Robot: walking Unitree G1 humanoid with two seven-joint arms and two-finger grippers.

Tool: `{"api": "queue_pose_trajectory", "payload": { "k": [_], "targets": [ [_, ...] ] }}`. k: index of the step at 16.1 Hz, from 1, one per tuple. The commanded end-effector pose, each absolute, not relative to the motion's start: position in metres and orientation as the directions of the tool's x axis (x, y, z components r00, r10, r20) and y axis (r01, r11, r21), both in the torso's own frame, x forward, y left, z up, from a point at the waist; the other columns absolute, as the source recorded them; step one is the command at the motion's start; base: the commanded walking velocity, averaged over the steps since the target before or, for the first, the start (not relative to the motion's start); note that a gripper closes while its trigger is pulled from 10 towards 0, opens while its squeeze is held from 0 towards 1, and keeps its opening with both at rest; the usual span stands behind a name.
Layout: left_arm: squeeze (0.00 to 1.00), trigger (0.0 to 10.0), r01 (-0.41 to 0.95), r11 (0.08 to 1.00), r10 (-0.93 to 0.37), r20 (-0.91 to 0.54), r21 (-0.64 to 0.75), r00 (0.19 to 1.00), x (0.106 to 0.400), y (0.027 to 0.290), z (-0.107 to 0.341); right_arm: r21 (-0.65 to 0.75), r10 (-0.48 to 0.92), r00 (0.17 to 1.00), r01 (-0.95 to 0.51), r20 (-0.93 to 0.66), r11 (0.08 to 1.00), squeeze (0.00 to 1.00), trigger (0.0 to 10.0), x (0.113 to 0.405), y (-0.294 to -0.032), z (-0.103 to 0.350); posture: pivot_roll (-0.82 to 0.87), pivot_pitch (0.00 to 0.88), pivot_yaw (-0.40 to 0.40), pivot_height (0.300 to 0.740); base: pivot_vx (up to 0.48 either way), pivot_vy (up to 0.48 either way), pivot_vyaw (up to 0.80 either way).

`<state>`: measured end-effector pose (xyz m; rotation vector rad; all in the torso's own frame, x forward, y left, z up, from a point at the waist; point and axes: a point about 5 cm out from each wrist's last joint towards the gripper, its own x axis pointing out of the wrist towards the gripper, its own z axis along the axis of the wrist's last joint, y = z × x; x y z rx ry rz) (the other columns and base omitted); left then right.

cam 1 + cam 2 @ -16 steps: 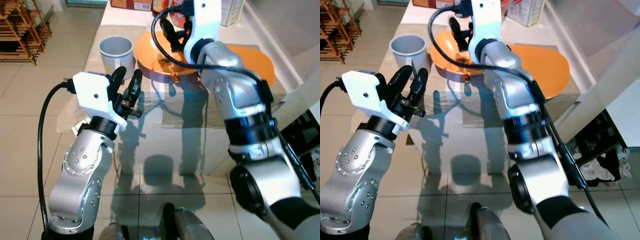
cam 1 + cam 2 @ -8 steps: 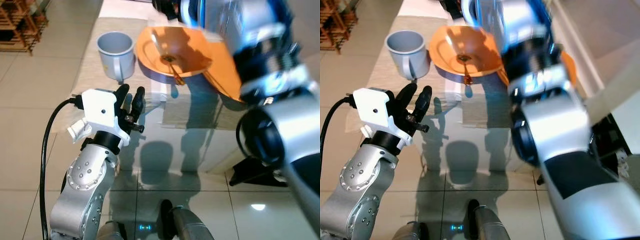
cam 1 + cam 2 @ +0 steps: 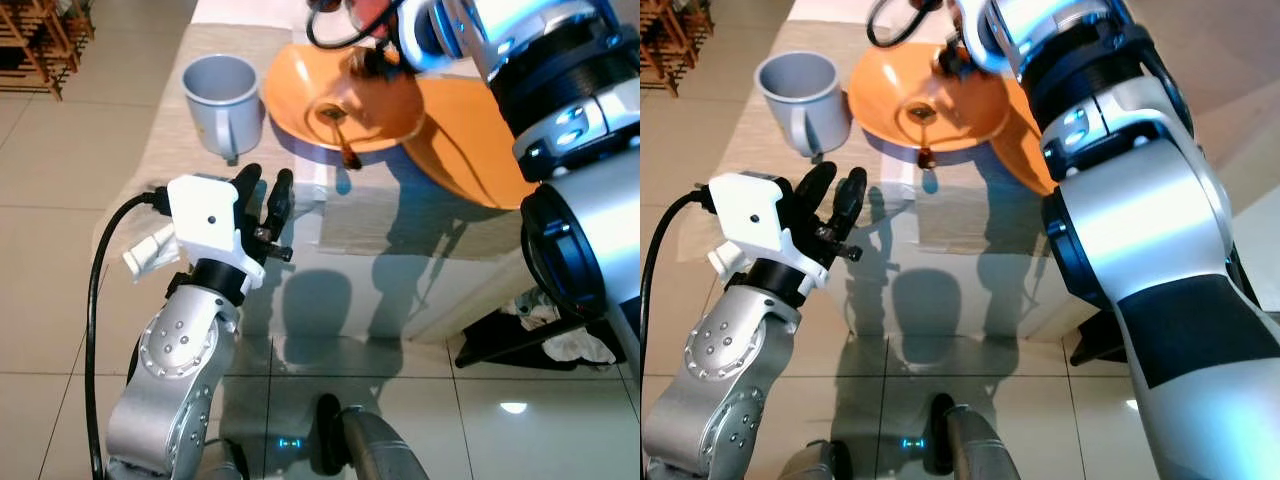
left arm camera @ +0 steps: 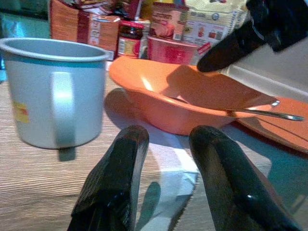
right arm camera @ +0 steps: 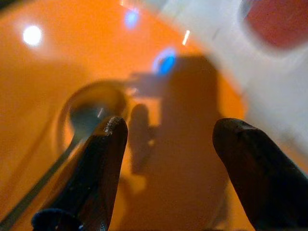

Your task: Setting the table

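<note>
**Right gripper over the orange bowl**

The orange bowl (image 3: 340,100) sits on the table (image 3: 400,250) with a spoon (image 4: 262,113) lying in it. The right gripper (image 5: 166,163) hovers just above the bowl — fingers apart, holding nothing. Beside the bowl stands a grey mug (image 3: 222,95). The left gripper (image 3: 266,195) waits nearer the table's edge — fingers slightly apart, empty.

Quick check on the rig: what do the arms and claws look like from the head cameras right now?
Both arms are silver metal with black joint bands. The left arm has rows of small screws on its round joint, a white wrist housing and a thick black cable. The left claw and right claw each have two long black fingers.
</note>
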<state>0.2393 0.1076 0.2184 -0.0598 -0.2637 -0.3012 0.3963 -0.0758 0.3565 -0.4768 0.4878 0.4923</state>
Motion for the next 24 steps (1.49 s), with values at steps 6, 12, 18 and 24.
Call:
{"api": "queue_pose_trajectory", "payload": {
  "k": [6, 12, 18, 24],
  "targets": [
    [0.00, 10.0, 0.311, 0.950, -0.296, 0.283, -0.010, 0.913, 0.242, 0.103, 0.221, -0.083, 0.447, 0.642, -0.622, -0.623, 0.779, 0.00, 10.0, 0.390, -0.063, 0.337, -0.17, 0.186, -0.101, 0.740, 0.000, 0.000, 0.00],
    [0.00, 10.0, 0.306, 0.952, -0.288, 0.289, -0.015, 0.913, 0.241, 0.101, 0.221, 0.002, 0.494, 0.566, -0.656, -0.660, 0.754, 0.00, 10.0, 0.386, -0.040, 0.310, -0.16, 0.189, -0.112, 0.740, 0.000, 0.000, 0.00],
    [0.00, 10.0, 0.298, 0.954, -0.279, 0.295, -0.019, 0.914, 0.239, 0.102, 0.223, 0.007, 0.470, 0.616, -0.602, -0.632, 0.798, 0.00, 0.0, 0.388, -0.034, 0.305, -0.16, 0.194, -0.117, 0.740, 0.000, 0.000, 0.00],
    [0.00, 10.0, 0.293, 0.956, -0.274, 0.296, -0.023, 0.915, 0.240, 0.102, 0.222, 0.019, 0.454, 0.653, -0.559, -0.607, 0.829, 0.00, 0.0, 0.391, -0.038, 0.307, -0.16, 0.193, -0.115, 0.740, 0.000, 0.000, 0.00]
  ]
}}
